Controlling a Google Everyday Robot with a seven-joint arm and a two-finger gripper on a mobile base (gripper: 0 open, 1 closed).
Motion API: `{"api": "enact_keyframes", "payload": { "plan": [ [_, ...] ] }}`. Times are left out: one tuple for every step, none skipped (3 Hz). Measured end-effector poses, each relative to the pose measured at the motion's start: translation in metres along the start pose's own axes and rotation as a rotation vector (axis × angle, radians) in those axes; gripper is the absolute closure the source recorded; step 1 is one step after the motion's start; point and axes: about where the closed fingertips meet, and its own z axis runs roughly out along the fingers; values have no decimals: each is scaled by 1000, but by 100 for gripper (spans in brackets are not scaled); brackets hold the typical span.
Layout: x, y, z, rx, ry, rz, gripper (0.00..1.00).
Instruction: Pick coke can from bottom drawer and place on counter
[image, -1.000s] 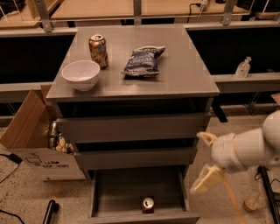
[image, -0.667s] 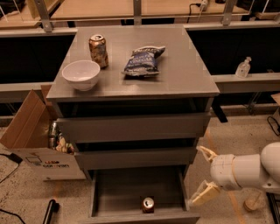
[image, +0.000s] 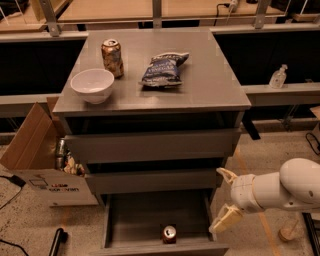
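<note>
Claw (image: 223, 199), fingers (image: 226, 219) apart, beside bottom drawer (image: 142, 220) with one coke can (image: 169, 234)

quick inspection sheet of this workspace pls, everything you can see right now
surface: counter holds three items, none of them the target
job's things: coke can upright at the front of the open bottom drawer, not yet picked
clutter: tan can, white bowl and chip bag on the counter
grippers: gripper low, just right of the bottom drawer, outside it, open and empty
cables: dark cable on the floor at far left
surroundings: open cardboard box left of the cabinet; pump bottle on the ledge at right
</note>
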Motion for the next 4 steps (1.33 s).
{"api": "enact_keyframes", "payload": {
  "plan": [
    [-1, -9, 57, -8, -60, -24, 0],
    [20, -15, 115, 47, -150, -57, 0],
    [37, -4, 144, 38, -179, -31, 0],
    [41, -14, 154, 19, -158, -42, 0]
  ]
}}
